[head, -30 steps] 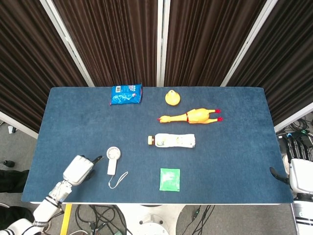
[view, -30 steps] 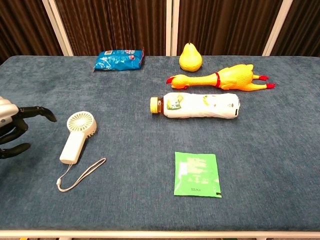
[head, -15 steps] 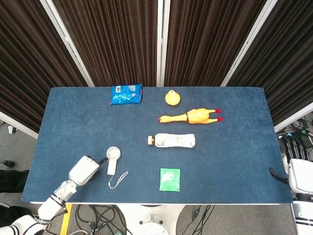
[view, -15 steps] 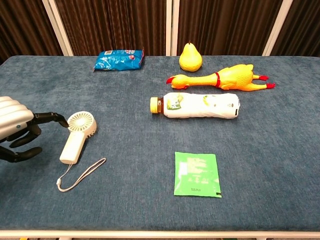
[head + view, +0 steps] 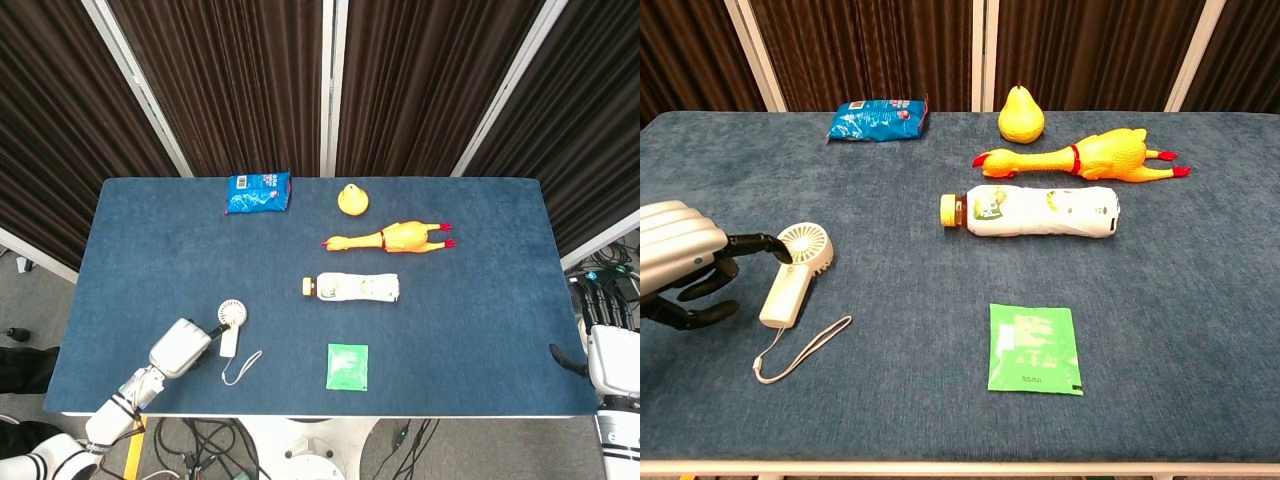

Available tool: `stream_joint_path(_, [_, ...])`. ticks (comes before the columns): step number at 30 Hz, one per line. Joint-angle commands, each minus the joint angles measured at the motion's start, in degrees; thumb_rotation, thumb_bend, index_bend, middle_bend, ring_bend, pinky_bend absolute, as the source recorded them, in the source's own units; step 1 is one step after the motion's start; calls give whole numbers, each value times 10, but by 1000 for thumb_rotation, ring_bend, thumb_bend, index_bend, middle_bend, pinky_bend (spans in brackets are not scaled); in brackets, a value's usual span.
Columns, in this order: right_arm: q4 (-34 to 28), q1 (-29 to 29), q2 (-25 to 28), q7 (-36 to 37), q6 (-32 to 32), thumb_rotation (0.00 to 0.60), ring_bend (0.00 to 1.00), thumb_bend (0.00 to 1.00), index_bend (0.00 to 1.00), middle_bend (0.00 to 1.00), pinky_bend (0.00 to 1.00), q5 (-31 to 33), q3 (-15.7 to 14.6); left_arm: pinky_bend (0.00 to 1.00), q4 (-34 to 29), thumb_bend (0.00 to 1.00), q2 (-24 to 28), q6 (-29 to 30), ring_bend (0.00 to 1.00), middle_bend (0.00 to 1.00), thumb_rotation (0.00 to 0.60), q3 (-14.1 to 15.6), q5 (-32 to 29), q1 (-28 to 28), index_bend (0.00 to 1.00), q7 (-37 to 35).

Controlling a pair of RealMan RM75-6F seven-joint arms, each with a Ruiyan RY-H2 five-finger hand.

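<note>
Fingers [image 5: 750, 243] of left hand [image 5: 685, 262] spread, empty, tips just at fan [image 5: 797, 270] head. Reach step; next: wrap the handle w/o nudging it. Right hand [image 5: 612, 350] idle at far-right edge, grip unclear.

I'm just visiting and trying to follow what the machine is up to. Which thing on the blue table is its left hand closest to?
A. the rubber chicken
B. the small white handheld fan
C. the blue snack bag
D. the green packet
B: the left hand has its dark fingertips right at the small white handheld fan, while every other item lies well away from it.
</note>
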Motion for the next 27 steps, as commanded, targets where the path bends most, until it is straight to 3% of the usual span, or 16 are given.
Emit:
stream_joint_path(1, [2,1,-1,2,-3,600,0,101,0,0,0,1,0,711,2,390,0,2,754,810,600,3,0,1,249,1])
stream_joint_path(27, [11,8,-1,7,-21,600,0,101,0,0,0,13,0,711,11,390,-13,-9,754,810,600,9,-17,-6,260,0])
